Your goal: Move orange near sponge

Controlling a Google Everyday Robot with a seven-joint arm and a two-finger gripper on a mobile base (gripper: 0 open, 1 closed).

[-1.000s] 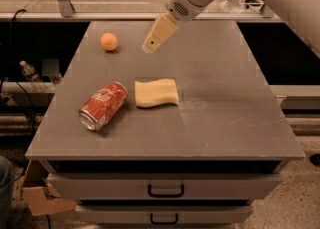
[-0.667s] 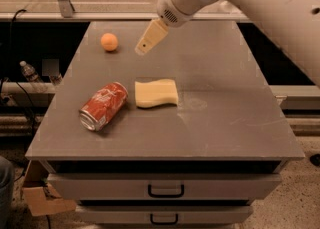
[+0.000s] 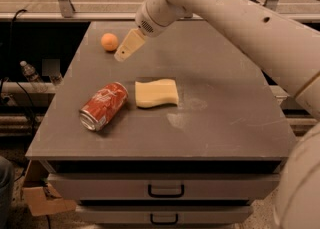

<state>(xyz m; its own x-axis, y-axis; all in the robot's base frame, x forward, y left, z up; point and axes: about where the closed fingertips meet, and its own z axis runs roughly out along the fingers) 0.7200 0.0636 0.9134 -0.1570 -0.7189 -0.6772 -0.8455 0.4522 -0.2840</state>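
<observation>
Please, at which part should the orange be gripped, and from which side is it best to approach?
Grip the orange across its widest middle, coming down from above. It is a smooth ball, so a hold off the middle would likely slip. The can and the sponge lie well apart from it. The gripper hovers just right of it in the picture, above the table.

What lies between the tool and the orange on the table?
Nothing. The camera view shows only bare table between the orange and the tool, which hangs close beside it.
</observation>
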